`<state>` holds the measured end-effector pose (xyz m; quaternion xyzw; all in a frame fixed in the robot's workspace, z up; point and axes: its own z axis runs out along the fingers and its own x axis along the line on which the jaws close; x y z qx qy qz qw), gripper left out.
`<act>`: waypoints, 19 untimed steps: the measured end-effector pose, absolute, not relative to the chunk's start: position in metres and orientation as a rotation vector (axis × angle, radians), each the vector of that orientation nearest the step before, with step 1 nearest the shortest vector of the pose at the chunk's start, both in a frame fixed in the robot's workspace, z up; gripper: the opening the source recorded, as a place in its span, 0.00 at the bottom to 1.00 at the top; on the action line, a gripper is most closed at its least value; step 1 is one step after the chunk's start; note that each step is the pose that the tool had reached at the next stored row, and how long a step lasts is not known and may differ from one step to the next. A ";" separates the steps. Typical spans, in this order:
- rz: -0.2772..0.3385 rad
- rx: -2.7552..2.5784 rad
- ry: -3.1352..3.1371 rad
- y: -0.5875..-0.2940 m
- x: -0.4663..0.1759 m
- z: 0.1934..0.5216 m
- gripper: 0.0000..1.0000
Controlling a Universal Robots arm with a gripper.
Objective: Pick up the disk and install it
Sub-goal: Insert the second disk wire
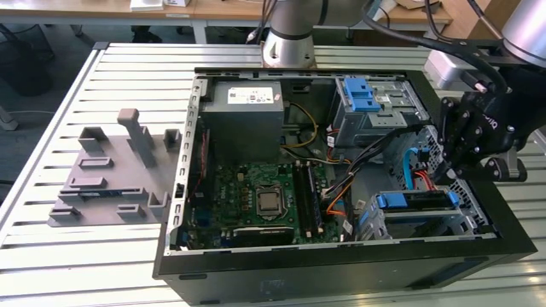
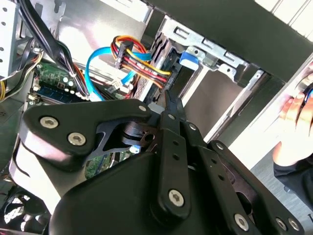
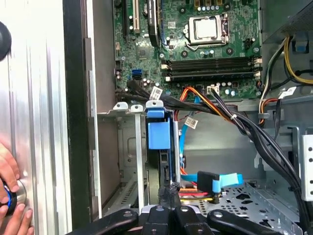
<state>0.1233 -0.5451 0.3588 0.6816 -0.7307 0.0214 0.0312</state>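
Hovering at the disk [image 1: 415, 200] seated edge-on in its bay [image 1: 426, 224], gripper [image 1: 449, 171] jaws together, pinching nothing visible. Risking snagged cables [image 1: 415, 167] just beside the fingers.

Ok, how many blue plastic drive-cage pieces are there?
2: the blue plastic latch on the silver metal cage by the arm's base, and the blue bracket framing the disk, by the black pincer. Others may be hidden.
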 end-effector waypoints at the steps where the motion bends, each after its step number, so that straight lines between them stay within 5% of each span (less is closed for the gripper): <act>1: 0.066 2.100 -2.251 -0.545 0.121 0.359 0.11; 19: 0.066 2.100 -2.251 -0.545 0.113 0.370 0.11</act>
